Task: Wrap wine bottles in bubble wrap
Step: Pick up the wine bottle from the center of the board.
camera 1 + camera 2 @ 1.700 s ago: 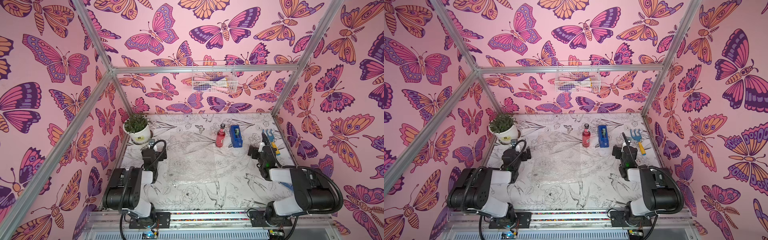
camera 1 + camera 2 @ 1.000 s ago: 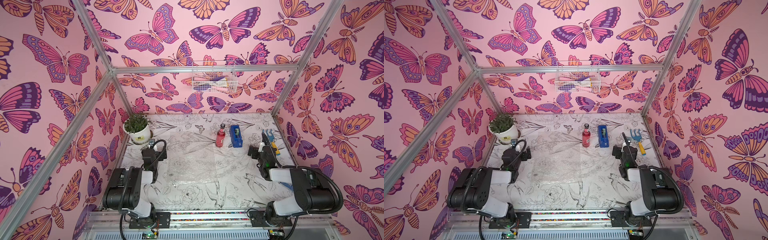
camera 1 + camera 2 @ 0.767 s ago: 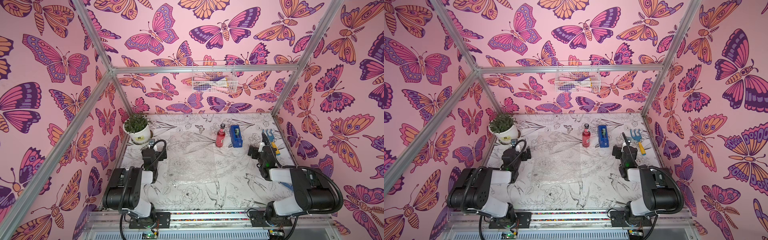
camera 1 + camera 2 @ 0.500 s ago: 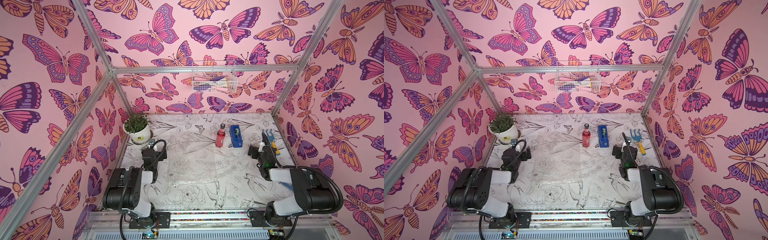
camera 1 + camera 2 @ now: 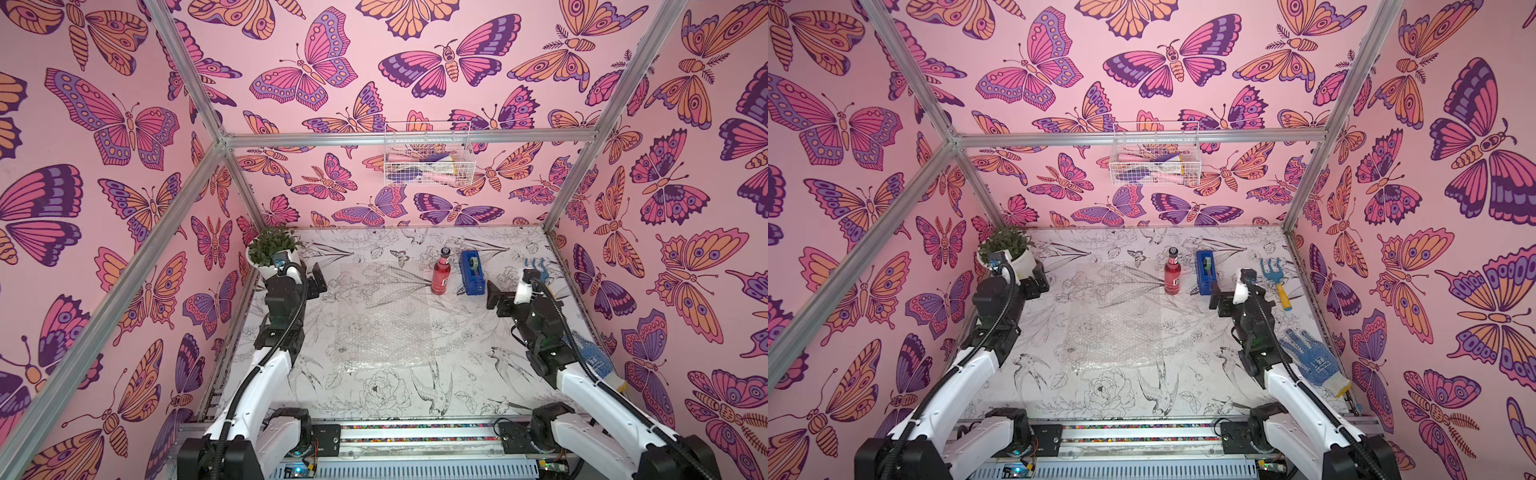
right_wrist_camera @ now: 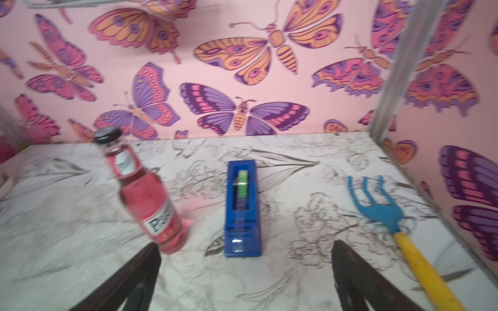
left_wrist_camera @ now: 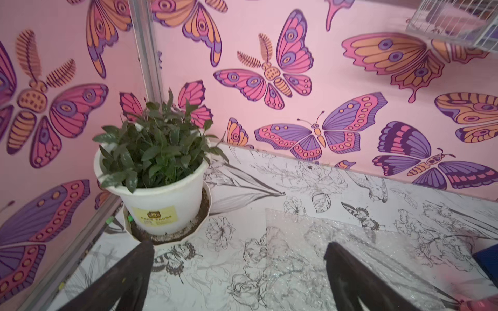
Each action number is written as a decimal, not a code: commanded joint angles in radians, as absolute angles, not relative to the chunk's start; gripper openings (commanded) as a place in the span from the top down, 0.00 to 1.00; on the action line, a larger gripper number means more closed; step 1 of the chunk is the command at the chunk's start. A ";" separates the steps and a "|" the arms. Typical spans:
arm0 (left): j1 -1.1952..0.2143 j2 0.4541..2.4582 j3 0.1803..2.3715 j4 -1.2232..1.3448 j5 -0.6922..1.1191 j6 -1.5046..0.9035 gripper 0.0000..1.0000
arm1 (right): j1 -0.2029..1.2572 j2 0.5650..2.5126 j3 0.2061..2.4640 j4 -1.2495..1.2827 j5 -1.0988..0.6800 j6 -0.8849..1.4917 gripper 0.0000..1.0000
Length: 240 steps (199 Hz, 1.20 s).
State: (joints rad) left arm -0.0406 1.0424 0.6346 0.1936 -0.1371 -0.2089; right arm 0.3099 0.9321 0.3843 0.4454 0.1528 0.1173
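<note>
In both top views the small clear glass bottle of red-pink liquid stands upright just beside the far right edge of the flat clear bubble wrap sheet; bare printed table rings the sheet. Left wrist: the left gripper gapes empty, and the white plant pot has an unreadable yellow label. Right wrist: the right gripper gapes empty, and the bottle's label is blurred.

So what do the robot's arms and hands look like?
The left arm and right arm have white lower segments, black joints and a ribbed black cable alongside. The left hand and right hand each end in two dark tapering fingers.
</note>
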 commanded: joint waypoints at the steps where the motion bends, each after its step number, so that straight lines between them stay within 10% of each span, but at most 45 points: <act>1: -0.044 1.108 0.663 -0.069 -0.069 -0.333 0.00 | 0.365 0.988 0.356 0.519 0.103 0.085 0.01; 167: -0.048 1.245 0.741 -0.170 -0.020 -0.464 0.01 | 0.449 1.889 0.685 1.292 -0.009 0.127 0.00; 240: -0.047 1.215 0.728 -0.239 -0.018 -0.491 0.00 | 0.449 1.992 0.762 1.297 0.005 0.122 0.23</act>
State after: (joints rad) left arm -0.0418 1.2457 0.7292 -0.1761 -0.0200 -0.4633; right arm 0.4412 1.9717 0.7395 1.2427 -0.0063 0.1246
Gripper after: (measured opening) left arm 0.996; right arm 0.829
